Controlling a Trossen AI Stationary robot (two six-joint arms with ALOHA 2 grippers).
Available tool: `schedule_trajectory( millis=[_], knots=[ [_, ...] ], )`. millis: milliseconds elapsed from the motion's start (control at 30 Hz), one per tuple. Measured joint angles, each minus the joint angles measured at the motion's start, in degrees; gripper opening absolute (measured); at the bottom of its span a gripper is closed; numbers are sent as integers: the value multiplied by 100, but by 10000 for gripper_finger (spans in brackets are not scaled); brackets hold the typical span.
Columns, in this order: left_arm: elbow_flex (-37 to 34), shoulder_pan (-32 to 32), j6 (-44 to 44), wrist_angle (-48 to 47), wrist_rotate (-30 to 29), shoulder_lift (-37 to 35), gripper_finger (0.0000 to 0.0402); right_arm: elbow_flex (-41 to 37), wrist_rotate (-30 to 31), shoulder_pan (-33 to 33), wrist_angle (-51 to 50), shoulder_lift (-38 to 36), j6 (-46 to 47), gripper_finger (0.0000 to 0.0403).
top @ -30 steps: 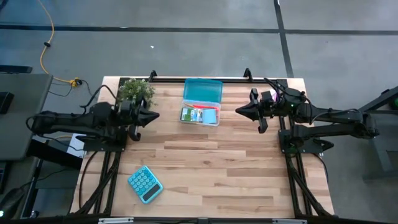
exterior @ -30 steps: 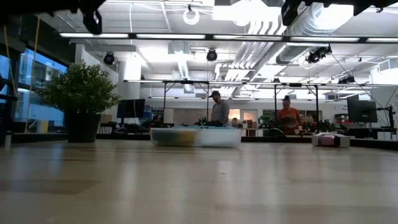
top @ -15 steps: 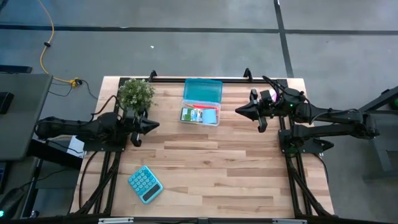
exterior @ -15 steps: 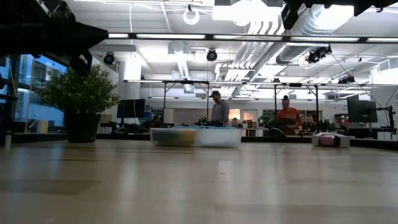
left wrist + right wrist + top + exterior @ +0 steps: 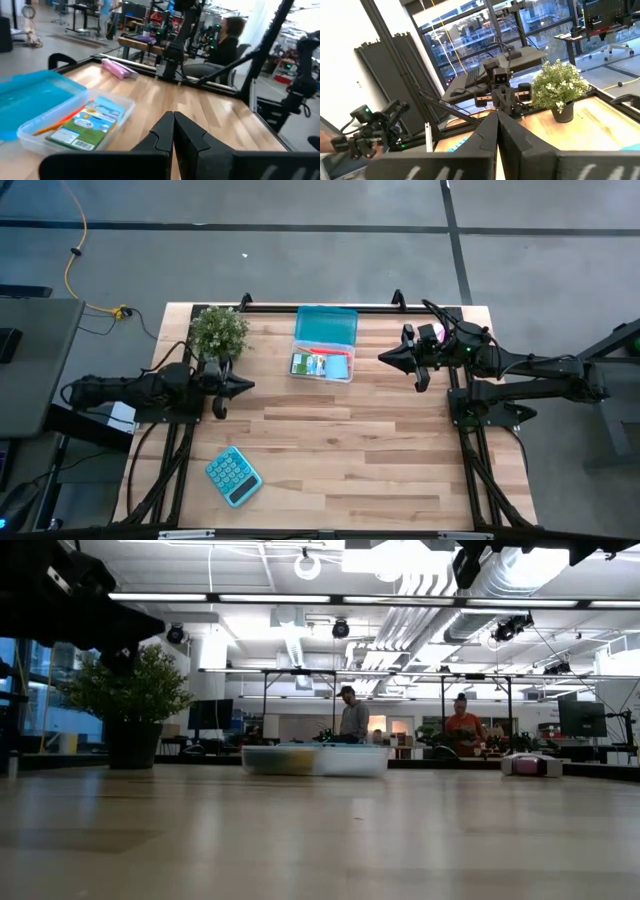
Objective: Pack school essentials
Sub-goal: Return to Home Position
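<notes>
While both arms sit at the bench (image 5: 350,440) sides, left claw (image 5: 244,385) and right claw (image 5: 386,359) are closed, empty. School essentials (image 5: 322,366) lie in the clear box (image 5: 35,134) at rear centre, lid (image 5: 327,325) open.

Even, diffuse light from overhead covers the wooden tabletop (image 5: 330,440). It is bright, and the shadows on it are faint and soft-edged. Seen level with the tabletop, long ceiling strip lights (image 5: 300,597) glare white above it. Their sheen spreads pale across its surface, and the potted plant (image 5: 130,700) at its far edge stands dark, backlit. Beyond the tabletop, windows (image 5: 485,35) glow with daylight.
</notes>
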Motion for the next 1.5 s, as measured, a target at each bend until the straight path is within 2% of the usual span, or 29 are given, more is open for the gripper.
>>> schedule_trajectory(
  millis=[167, 267, 500, 600, 700, 1067, 1200, 1267, 1433, 1500],
  knots=[
    [0, 100, -232, -7, 126, 51, 0, 0, -14, -5, -94, -33, 226, 0],
    [0, 93, -389, -7, 136, 63, 0, -8, -65, -13, -515, -261, 249, 0],
    [0, 93, -396, -7, 129, 63, 1, -1099, -252, -13, -578, -1732, 340, 0],
    [0, 93, -399, -7, 129, 63, 1, -1671, 135, 16, -538, -2480, 511, 0],
    [0, 93, -403, -7, 129, 63, 1, -2128, 401, 196, -297, -2929, 569, 0],
    [0, 93, -398, -7, 129, 63, 1, -3345, 1221, 1060, -54, -3642, 112, 0],
    [0, 93, -399, -7, 129, 63, 1, -3510, 1313, 1149, -104, -4250, -154, 0],
    [0, 93, -398, -7, 128, 63, 1, -3535, 1331, 1126, -441, -4571, -211, 0],
    [0, 93, -393, -4, 122, 70, 1, -3539, 1393, 1088, -1226, -4559, -308, 0],
    [-1, 93, -398, -3, 125, 68, 1, -3536, 1651, 1088, -1289, -4538, -490, 0]
  ],
)
